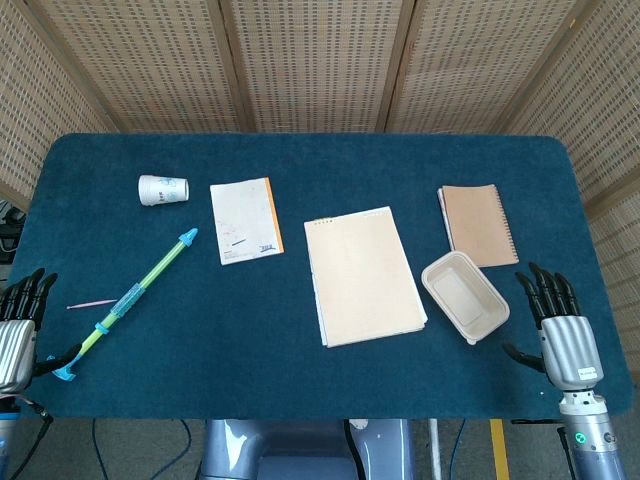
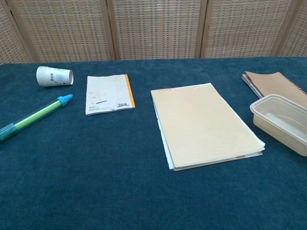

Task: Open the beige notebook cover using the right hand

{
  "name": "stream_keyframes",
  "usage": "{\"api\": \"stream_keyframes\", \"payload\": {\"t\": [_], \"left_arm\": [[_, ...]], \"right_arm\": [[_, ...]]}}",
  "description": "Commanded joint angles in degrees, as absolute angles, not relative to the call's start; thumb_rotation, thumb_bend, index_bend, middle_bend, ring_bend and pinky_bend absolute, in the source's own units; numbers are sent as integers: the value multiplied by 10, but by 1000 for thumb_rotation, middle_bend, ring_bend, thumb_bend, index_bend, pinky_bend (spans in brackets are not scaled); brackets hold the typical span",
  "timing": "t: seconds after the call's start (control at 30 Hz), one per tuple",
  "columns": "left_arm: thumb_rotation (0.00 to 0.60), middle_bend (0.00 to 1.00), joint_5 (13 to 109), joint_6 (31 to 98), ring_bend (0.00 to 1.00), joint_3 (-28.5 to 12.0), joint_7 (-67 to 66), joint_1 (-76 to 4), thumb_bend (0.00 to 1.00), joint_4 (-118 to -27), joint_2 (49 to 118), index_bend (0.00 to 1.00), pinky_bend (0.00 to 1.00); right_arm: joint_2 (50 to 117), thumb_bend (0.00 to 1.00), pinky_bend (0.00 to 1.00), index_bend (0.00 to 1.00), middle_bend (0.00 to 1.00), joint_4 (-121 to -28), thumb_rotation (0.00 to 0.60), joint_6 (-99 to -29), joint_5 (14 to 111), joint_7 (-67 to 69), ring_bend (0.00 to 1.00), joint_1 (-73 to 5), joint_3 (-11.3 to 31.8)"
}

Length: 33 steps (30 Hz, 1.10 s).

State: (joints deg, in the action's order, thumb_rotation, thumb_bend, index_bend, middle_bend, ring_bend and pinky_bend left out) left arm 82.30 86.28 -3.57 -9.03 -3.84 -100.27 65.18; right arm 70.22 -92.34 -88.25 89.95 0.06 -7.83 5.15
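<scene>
The beige notebook (image 1: 364,276) lies closed and flat in the middle of the blue table; the chest view shows the notebook (image 2: 205,123) with its binding rings along the far edge. My right hand (image 1: 562,325) hovers at the table's near right corner, fingers straight and apart, holding nothing, well to the right of the notebook. My left hand (image 1: 20,320) sits at the near left edge, fingers spread and empty. Neither hand appears in the chest view.
A beige plastic tray (image 1: 465,296) lies between the notebook and my right hand. A brown spiral notebook (image 1: 479,224) lies behind it. Left of centre are a small white-and-orange notepad (image 1: 245,220), a tipped paper cup (image 1: 163,189) and a green-blue syringe-like tube (image 1: 133,297).
</scene>
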Motion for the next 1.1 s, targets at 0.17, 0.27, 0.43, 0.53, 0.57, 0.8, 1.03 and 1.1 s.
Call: {"api": "stream_keyframes", "payload": {"t": [0.17,0.27,0.43,0.53,0.57,0.8,1.03,1.1], "left_arm": [[600,0,820,861,0,-36,-93,-39,190,-1006,649,0,42],[600,0,821,861,0,-36,-93,-39,190,-1007,649,0,42],[600,0,824,863,0,-34,-92,-38,190,-1010,648,0,43],[600,0,823,864,0,-35,-92,-38,190,-1011,647,0,43],[600,0,823,864,0,-36,-91,-38,190,-1011,647,0,43],[600,0,829,865,0,-34,-89,-38,190,-1012,647,0,43],[600,0,828,864,0,-35,-87,-39,189,-1010,647,0,42],[600,0,826,864,0,-36,-86,-39,190,-1009,647,0,42]], "right_arm": [[704,174,47,79,0,-925,600,-885,908,-1,0,-78,49],[705,174,47,79,0,-925,600,-885,911,-3,0,-78,47],[707,140,47,81,0,-929,600,-884,916,-3,0,-80,46],[710,132,47,87,0,-937,600,-882,921,-2,0,-84,47],[712,132,47,89,0,-941,600,-880,921,-2,0,-87,48],[755,254,67,110,0,-980,600,-825,918,-67,0,-134,68],[803,248,68,113,0,-989,600,-773,898,-124,0,-165,66],[820,246,68,112,0,-986,600,-760,892,-145,0,-173,66]]}}
